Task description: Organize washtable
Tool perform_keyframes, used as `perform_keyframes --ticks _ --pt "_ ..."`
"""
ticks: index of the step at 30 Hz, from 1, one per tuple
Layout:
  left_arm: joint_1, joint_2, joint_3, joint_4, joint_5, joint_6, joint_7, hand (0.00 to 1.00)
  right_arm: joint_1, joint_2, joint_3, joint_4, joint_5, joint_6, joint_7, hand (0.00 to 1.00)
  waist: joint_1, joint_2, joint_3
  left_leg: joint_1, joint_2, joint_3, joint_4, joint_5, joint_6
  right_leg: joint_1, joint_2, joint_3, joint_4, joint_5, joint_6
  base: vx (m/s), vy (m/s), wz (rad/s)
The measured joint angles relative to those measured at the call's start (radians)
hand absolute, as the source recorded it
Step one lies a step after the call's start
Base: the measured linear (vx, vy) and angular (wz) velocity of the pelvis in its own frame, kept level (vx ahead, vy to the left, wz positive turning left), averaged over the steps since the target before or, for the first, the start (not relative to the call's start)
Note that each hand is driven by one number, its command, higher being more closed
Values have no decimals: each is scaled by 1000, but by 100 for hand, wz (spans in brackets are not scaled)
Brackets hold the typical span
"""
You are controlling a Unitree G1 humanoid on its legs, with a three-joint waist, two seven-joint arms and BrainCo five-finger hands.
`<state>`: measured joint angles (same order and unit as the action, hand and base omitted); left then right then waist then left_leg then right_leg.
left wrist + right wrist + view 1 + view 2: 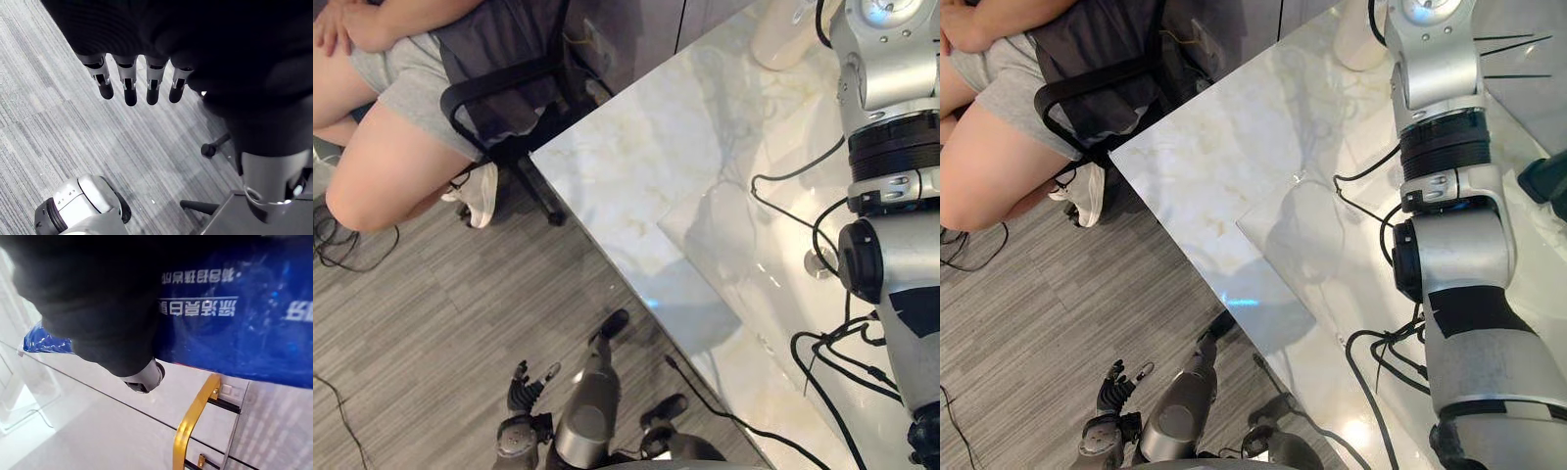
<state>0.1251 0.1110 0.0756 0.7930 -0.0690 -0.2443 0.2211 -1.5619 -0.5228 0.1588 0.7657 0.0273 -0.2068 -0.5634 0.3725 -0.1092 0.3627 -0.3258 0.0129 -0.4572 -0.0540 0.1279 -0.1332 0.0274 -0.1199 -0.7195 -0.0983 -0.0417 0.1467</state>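
Pouch [234, 308]: glossy blue film; we judge it soft, slippery; grasp across body.
Right hand [144, 378]: at pouch; we cannot tell closure.
Left hand [129, 83]: fingers straight, empty.
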Motion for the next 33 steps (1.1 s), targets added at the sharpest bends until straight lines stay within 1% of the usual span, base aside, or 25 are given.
perform_keyframes --ticks 5,7,11,16,17,23,27,33 --pt "-2 1 -8 -1 -4 -4 1 0 -4 -9 15 36 -1 0 0 100 2 0 0 -26 -7 -14 2 3 -2 -17 -1 -18 0 -2 3 20 21 11" --pt "-2 1 -14 -1 -9 -6 2 0 -4 -9 28 59 -1 15 0 100 4 1 0 -28 -13 -18 4 3 -2 -16 -4 -21 0 -3 5 28 18 7" --pt "-28 5 -45 1 -11 -7 2 0 -4 -39 46 80 0 20 1 100 23 17 14 -34 -16 -26 10 3 -2 -16 -3 -29 0 -4 5 -4 10 3" --pt "-29 4 -47 2 -21 -7 2 0 -4 -41 46 88 2 20 2 100 23 20 17 -44 -21 -36 16 3 -2 -18 -3 -41 0 -4 5 -7 23 6" --pt "-29 3 -47 2 -26 -7 2 0 -4 -41 46 88 2 20 2 0 23 20 17 -44 -21 -37 16 3 -2 -18 -3 -42 0 -4 5 1 23 4" --pt "-29 4 -50 3 -34 -6 1 0 -2 -41 42 88 15 20 17 0 23 20 17 -44 -22 -38 17 3 -2 -17 -3 -44 0 -4 5 0 0 0" --pt "-29 5 -66 3 -35 -6 2 0 5 -41 36 88 43 20 19 0 21 20 17 -44 -23 -38 19 3 -2 -17 -4 -44 0 -4 5 0 0 0" --pt "-29 5 -67 6 -35 -5 2 0 67 -37 -5 88 43 20 18 0 19 20 17 -31 -23 -36 20 3 -2 -8 -8 -41 10 -7 3 -5 17 -1"
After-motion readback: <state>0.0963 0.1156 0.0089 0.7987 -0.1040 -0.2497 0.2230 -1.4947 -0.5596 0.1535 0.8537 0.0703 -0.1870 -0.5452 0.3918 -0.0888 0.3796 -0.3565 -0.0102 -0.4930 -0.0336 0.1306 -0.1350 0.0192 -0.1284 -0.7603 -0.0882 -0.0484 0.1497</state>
